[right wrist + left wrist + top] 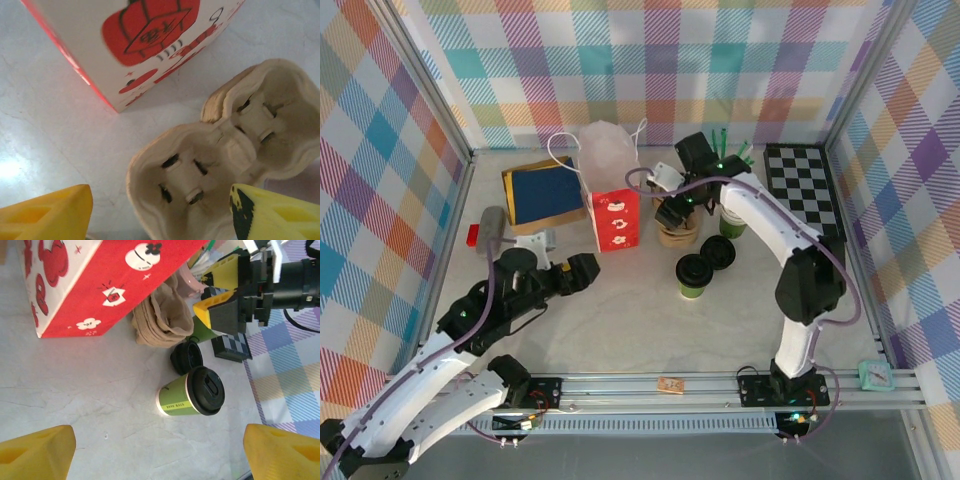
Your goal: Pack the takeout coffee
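Observation:
The takeout coffee (pixel 693 276) (pixel 192 394), a green cup with a black lid, stands upright on the table right of centre. My left gripper (pixel 586 269) (pixel 155 455) is open, well above the table to the cup's left and pointed at it, with bare table between its fingers. A beige pulp cup carrier (pixel 676 236) (pixel 200 170) (pixel 165 320) lies behind the coffee. My right gripper (pixel 675 208) (pixel 160 215) (pixel 225 297) hangs open just above the carrier, its yellow fingers (pixel 45 215) on either side of the near cell, and holds nothing.
A red printed paper bag (pixel 616 220) (pixel 95 280) (pixel 135 40) stands left of the carrier. A loose black lid (pixel 722 253) (pixel 186 357) and a lidless green cup (pixel 732 222) sit beside the coffee. A chessboard (pixel 803 185), a white bag (pixel 608 148) and a blue-topped box (pixel 542 195) line the back.

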You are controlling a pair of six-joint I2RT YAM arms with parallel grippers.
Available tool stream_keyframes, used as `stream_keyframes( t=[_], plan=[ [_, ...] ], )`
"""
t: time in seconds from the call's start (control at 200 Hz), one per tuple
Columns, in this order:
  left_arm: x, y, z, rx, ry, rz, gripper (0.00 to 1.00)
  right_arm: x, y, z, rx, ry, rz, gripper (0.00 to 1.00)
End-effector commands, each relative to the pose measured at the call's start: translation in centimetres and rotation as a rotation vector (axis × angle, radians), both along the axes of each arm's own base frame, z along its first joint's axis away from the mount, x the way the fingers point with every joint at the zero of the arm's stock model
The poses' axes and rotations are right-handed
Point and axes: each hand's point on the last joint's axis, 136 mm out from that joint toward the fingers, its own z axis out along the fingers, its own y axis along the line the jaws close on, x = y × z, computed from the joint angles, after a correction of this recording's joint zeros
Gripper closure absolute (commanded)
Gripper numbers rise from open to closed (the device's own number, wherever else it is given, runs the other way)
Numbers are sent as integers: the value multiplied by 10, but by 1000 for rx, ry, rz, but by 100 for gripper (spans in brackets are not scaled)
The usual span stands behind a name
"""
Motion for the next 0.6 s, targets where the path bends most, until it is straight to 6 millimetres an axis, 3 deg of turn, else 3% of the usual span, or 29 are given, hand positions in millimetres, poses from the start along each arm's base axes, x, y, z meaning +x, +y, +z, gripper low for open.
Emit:
stream_keyframes(
  t=[0.0, 0.21, 0.425, 0.595],
  plan=[
    [-4, 13, -7, 44, 7, 28, 13, -4, -1, -3, -56, 41, 86, 28],
    [-5, 17, -11, 45, 15, 37, 13, -16, -1, -14, -78, 147, 64, 31],
    [-4, 16, -13, 50, 23, 36, 13, -45, 12, -30, -129, 178, 39, 29],
    [-4, 17, -15, 52, 26, 39, 13, -40, 7, -45, -167, 182, -8, 31]
  ],
)
